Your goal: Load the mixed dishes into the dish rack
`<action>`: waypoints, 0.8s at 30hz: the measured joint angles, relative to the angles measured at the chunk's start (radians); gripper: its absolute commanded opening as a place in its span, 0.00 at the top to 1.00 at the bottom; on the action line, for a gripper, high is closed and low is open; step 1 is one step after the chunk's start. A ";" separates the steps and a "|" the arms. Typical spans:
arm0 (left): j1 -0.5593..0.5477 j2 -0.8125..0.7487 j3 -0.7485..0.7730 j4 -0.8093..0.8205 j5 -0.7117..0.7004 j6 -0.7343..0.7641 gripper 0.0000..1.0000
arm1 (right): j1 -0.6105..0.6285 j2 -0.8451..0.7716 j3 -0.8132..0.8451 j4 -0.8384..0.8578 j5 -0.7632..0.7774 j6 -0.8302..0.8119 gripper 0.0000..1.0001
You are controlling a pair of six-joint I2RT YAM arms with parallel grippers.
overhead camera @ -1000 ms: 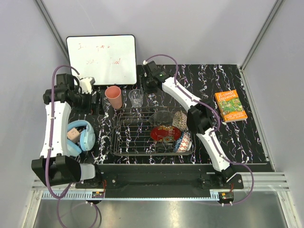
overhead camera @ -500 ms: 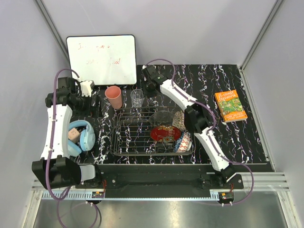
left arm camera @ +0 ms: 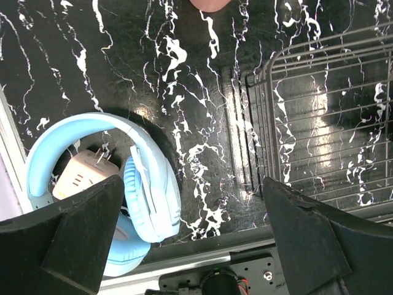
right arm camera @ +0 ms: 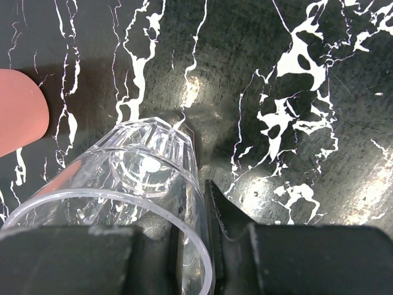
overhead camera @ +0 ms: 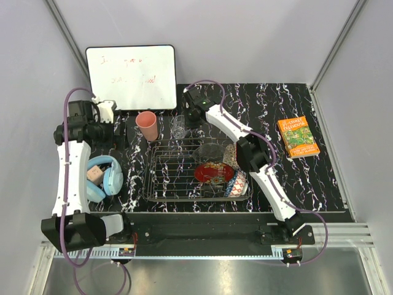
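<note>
Glass tumbler, small and clear (right arm camera: 144, 178): it sits past the far side of the dark wire dish rack (overhead camera: 175, 178), just to the right of the salmon-pink cup (overhead camera: 146, 125). Its open mouth faces the right wrist camera. Its thick bottom points away, down at the table. Its long way runs along the fingers. From above it looks tipped over a bit, not straight up. I cannot tell if its bottom touches the table.
Right gripper (right arm camera: 191, 212): it is closed on the rim of the glass tumbler. One finger is inside the glass and one is outside, and they pinch the glass wall.
Left gripper (left arm camera: 193, 246): its two fingers are spread wide with nothing between them. It hangs over the black table with white streaks (overhead camera: 270, 104), between the light-blue headphones (left arm camera: 141, 184) and the left end of the dish rack.
Salmon-pink cup: it stands straight up on the table with its mouth up, apart from the dish rack.
Dish rack: its left half has bare wires. Its right half holds the red gold-patterned plate (overhead camera: 214, 172), the clear glass bowl (overhead camera: 210, 152), the beige speckled bowl (overhead camera: 231, 155) and the blue patterned bowl (overhead camera: 238, 183). The last two seem to stand on their sides.
Other things: a white board (overhead camera: 131, 77) is at the far left, and an orange book (overhead camera: 298, 136) lies flat at the right.
</note>
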 measured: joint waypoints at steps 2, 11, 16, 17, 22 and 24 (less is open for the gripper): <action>0.006 -0.006 0.000 0.003 -0.004 -0.010 0.01 | 0.000 -0.001 -0.001 0.000 -0.001 -0.003 1.00; 0.060 0.000 0.091 -0.047 0.143 -0.030 0.01 | 0.000 -0.205 -0.206 0.006 -0.031 -0.007 1.00; 0.060 -0.056 0.180 -0.036 0.282 -0.080 0.01 | 0.000 -0.507 -0.426 0.127 -0.107 0.038 1.00; 0.060 -0.066 0.193 -0.036 0.302 -0.088 0.01 | 0.000 -0.584 -0.489 0.182 -0.129 0.059 1.00; 0.061 -0.089 0.228 -0.038 0.486 -0.101 0.01 | 0.000 -0.940 -0.835 0.476 -0.261 0.223 1.00; 0.061 -0.083 0.228 -0.045 0.578 -0.101 0.01 | 0.000 -1.022 -0.959 0.597 -0.310 0.302 1.00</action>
